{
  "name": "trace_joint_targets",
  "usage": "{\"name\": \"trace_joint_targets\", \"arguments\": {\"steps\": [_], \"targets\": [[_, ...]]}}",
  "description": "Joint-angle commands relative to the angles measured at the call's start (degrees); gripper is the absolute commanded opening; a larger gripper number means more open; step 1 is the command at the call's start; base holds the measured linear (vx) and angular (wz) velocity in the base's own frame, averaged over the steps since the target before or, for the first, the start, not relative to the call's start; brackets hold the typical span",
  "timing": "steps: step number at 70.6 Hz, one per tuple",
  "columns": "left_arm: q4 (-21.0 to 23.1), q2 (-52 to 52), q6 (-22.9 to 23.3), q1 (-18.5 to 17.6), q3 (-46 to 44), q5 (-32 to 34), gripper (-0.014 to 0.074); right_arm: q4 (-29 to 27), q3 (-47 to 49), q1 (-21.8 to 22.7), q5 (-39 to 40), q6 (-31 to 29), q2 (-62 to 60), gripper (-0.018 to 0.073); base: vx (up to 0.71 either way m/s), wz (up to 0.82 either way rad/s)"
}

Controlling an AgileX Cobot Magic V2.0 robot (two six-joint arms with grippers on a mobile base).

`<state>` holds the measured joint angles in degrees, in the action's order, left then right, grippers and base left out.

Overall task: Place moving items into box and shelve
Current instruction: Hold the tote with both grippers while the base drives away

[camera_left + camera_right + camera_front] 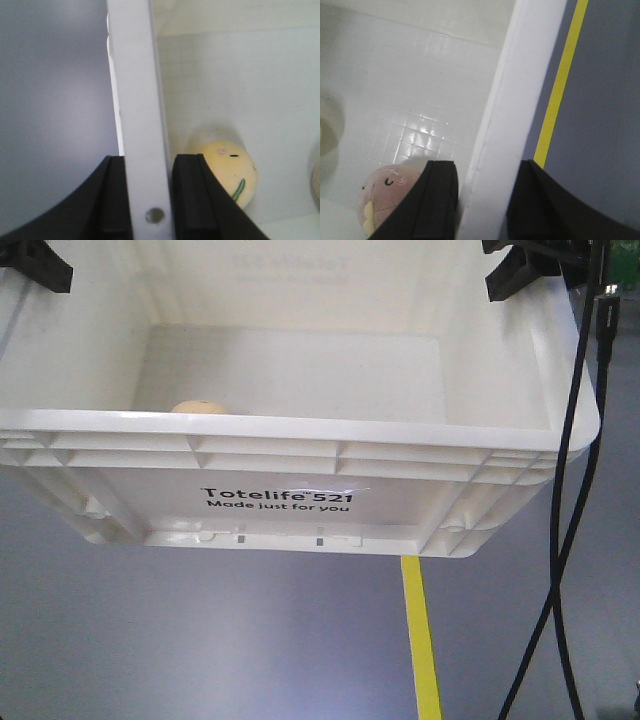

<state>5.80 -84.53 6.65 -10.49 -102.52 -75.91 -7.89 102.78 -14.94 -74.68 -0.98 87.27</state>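
The box (300, 455) shows its printed wall nearest, held above the grey floor (200, 640). The left gripper (35, 268) and right gripper (520, 270) grip its left and right side walls, and a cream moving item (197, 406) lies inside.

Left wrist: both fingers (112, 200) are closed on the box's wall, with a cream moving item just inside.

Right wrist: the fingers (440, 200) clamp the opposite wall, with a tan moving item (385, 192) inside nearby.
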Motion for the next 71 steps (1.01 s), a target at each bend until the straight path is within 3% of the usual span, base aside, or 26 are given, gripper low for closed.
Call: {"name": "trace_joint_targets", "arguments": {"steps": [1, 71], "targets": [[0.95, 2.80, -0.03, -0.23, -2.52, 4.56, -0.0017, -1.87, 2.66, -0.12, 1.14, -1.99, -3.07, -0.0012, 0.57, -0.27], [0.94, 2.80, -0.03, -0.23, -2.52, 4.56, -0.0017, -1.92, 2.66, -0.12, 1.14, -1.99, -3.07, -0.0012, 0.53, -0.27]]}}
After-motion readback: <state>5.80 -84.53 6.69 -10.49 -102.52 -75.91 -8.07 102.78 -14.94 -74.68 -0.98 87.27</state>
